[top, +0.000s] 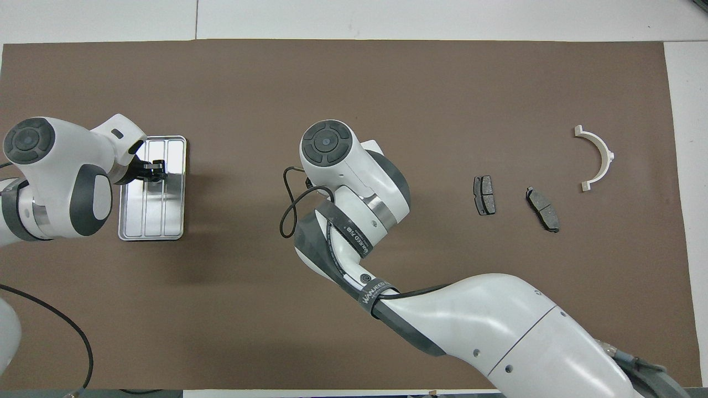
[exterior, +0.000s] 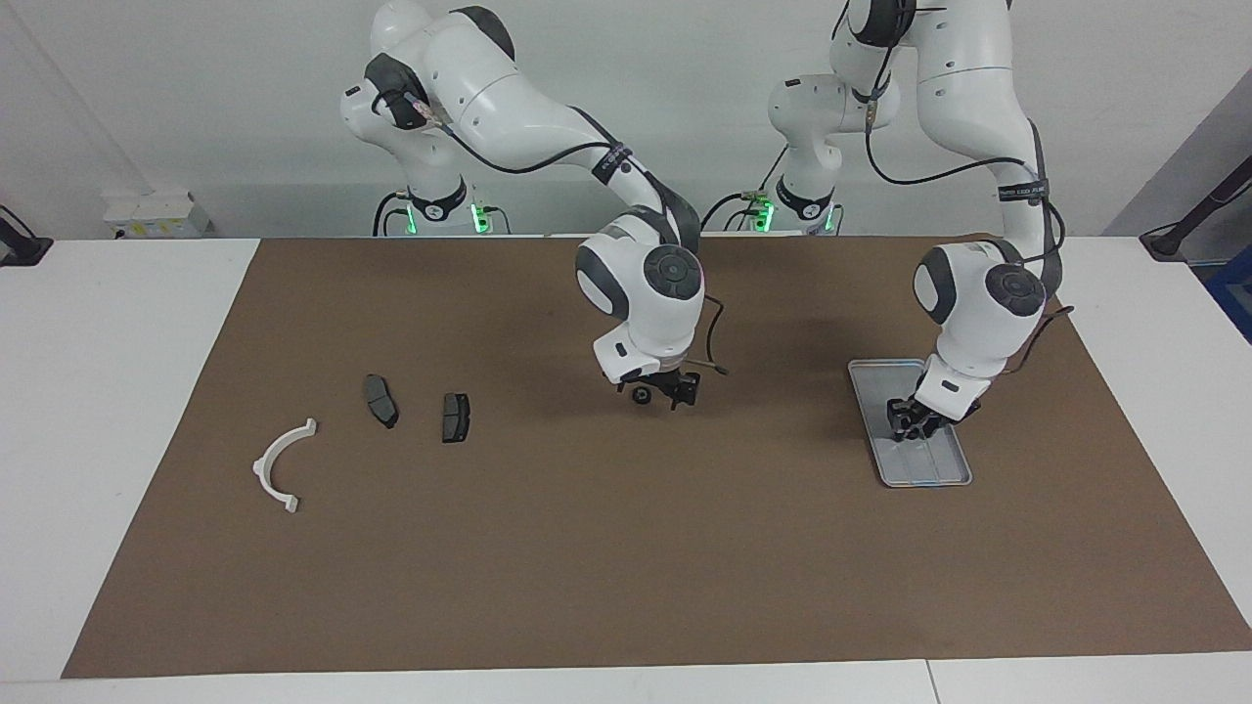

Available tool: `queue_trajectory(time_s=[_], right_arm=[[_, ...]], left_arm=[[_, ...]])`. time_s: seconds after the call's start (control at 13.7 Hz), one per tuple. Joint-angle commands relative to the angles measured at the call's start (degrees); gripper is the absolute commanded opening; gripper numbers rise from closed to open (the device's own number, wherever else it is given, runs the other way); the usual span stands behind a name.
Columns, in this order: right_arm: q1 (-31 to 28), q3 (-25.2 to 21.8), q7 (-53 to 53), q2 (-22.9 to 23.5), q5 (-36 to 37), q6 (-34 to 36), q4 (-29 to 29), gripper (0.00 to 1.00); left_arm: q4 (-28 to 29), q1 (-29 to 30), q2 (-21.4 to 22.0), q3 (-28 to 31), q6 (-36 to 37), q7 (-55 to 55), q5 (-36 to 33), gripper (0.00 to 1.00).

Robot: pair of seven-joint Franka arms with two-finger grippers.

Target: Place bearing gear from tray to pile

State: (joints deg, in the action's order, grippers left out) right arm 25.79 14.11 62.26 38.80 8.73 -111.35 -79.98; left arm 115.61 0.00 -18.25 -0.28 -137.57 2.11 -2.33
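The left end effector (exterior: 916, 420) sits down in the tray (exterior: 939, 474), at mid-height of the facing view toward the left arm's end. I cannot tell whether it pinches anything, and the bearing gear is hidden, probably beneath it. Confirm a firm grip before lifting straight up. The right end effector (exterior: 660, 394) waits spread at frame centre. Count: one tray, two brake pads (exterior: 380, 400), one white bracket (exterior: 277, 467).

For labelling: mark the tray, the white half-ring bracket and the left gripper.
tray (exterior: 944, 473): facing view, bare ribbed floor.
white half-ring bracket (exterior: 270, 461): facing view, middle of arc.
left gripper (exterior: 910, 420): facing view, fingertips, low over tray.
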Motion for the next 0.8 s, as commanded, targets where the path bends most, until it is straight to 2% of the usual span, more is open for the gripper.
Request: queue_trajectory(time_s=[0.0, 0.22, 0.44, 0.51, 0.73], right_arm=[[-1.1, 1.0, -1.1, 1.1, 1.7, -0.4, -0.4, 0.96], [-1.1, 1.0, -1.1, 1.3, 1.7, -0.4, -0.4, 0.95], [-1.4, 1.1, -1.1, 1.2, 1.6, -0.1, -0.4, 0.88], [-1.4, 1.1, -1.2, 1.3, 1.6, -0.2, -0.4, 0.87], [-1.5, 1.7, -1.7, 1.3, 1.6, 0.1, -0.4, 0.85]], left_arm=[[0.1, 0.9, -0.6, -0.6, -1.3, -0.7, -0.1, 0.47], [0.1, 0.9, -0.6, -0.6, -1.3, -0.8, -0.1, 0.36], [0.4, 1.0, -0.4, -0.6, -0.9, -0.9, -0.1, 0.04], [0.2, 1.1, -0.4, -0.6, -0.4, -0.7, -0.1, 0.00], [-3.0, 1.1, -0.2, -0.6, 6.0, -0.3, 0.0, 0.00]])
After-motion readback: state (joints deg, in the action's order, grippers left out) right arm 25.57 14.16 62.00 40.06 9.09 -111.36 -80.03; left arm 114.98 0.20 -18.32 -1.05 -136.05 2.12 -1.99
